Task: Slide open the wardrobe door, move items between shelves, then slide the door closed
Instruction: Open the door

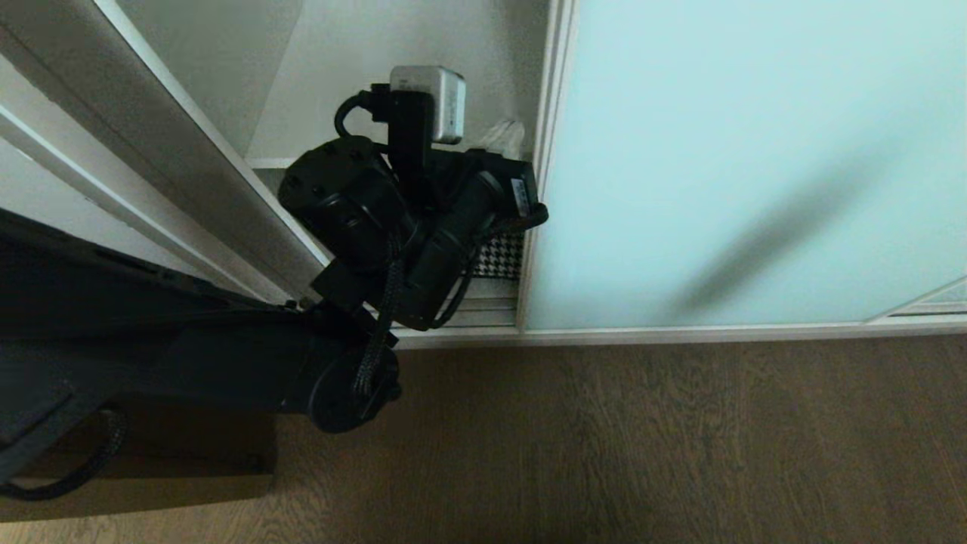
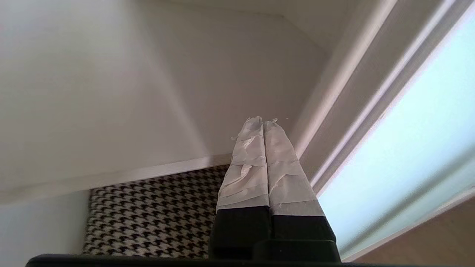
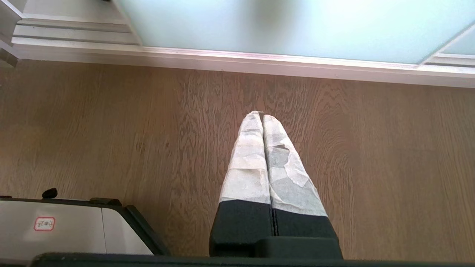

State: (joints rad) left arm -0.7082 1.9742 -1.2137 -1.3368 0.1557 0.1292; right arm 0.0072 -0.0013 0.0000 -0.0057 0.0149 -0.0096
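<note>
Claws: two, both closed, empty; left claw (image 2: 263, 122) above one houndstooth bundle (image 2: 156, 218).

Brown wood-grain floorboards (image 1: 642, 438) are running right up to a pale plinth (image 1: 680, 332) along the wardrobe's foot. An off-white side post (image 1: 151, 151) is slanting at the left, and soft, even daylight is lying over everything.

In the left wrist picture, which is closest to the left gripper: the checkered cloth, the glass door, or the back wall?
From the left gripper:
1. Door, just beside the jaws.
2. Checkered cloth, below, on the shelf.
3. Back wall, deep inside.
Door is clearly closer than cloth.
</note>
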